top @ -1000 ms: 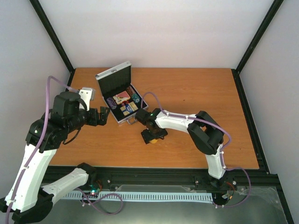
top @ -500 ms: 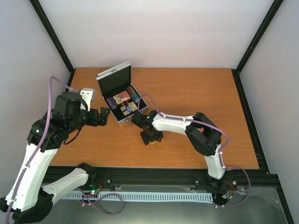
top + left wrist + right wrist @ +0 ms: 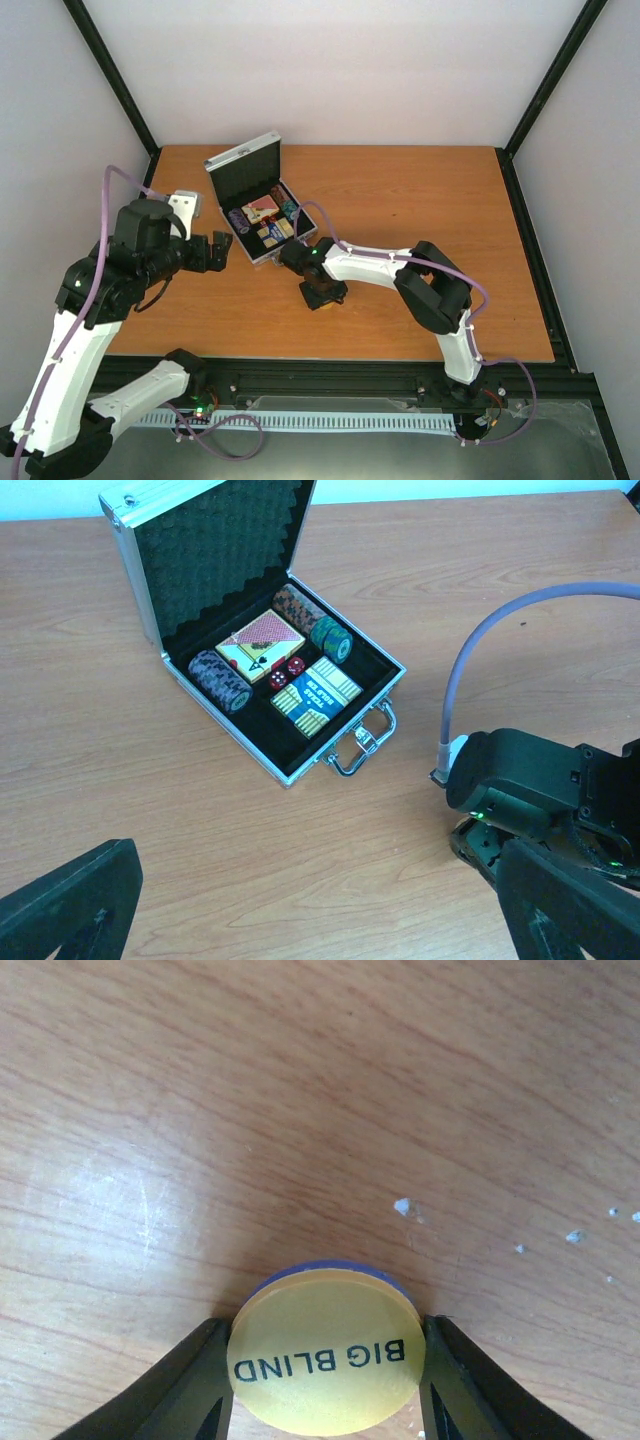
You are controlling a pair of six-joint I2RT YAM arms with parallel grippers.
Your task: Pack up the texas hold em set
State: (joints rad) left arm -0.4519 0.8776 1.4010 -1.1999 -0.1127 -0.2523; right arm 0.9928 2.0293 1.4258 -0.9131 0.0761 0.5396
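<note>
Right pincer (image 3: 325, 1385) gripping yellow BIG BLIND button (image 3: 322, 1350), lettering legible only from wrist, left pincer (image 3: 315, 905) wide

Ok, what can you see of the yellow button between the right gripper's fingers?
The yellow button is a round, flat, matte disc printed BIG BLIND in black, upside down in the wrist view. A blue rim peeks out beyond its far edge. It sits low over the wooden table, with the right gripper closed against both sides.
</note>
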